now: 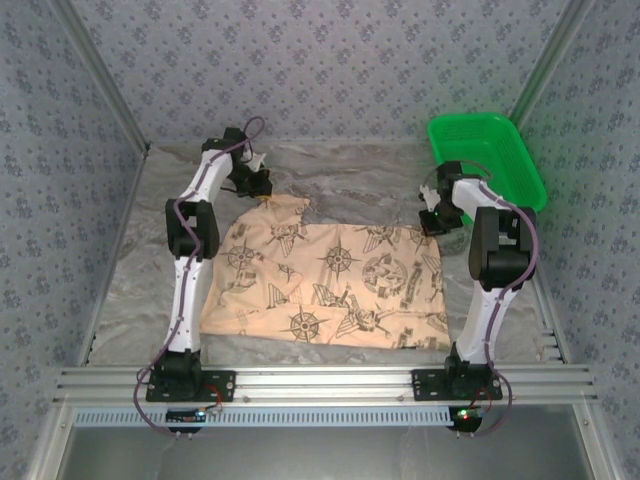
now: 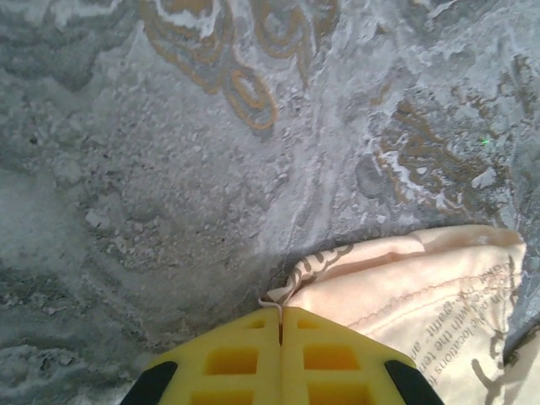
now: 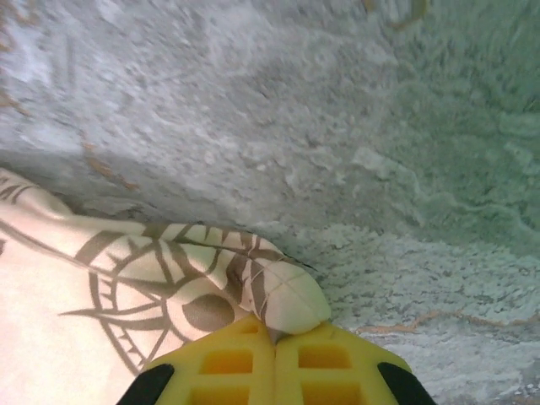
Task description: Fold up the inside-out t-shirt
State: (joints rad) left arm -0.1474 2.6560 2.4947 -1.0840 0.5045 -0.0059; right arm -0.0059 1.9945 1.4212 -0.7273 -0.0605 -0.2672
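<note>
Peach-tan inside-out t-shirt (image 1: pixel 325 280) lies spread mid-surface (image 1: pixel 150 300), left gripper (image 2: pixel 281 325) and right gripper (image 3: pixel 274 331) clamped tight on its 2 far corners, likely to fold it.

Pale grey-blue wallpaper (image 1: pixel 320 60) with a small repeating floral print covers the back and side walls. A wrinkled grey marbled sheet covers the counter (image 1: pixel 130 290). Aluminium rails (image 1: pixel 330 380) run along its near edge. A green plastic basket (image 1: pixel 490 150) sits at the far right corner.
</note>
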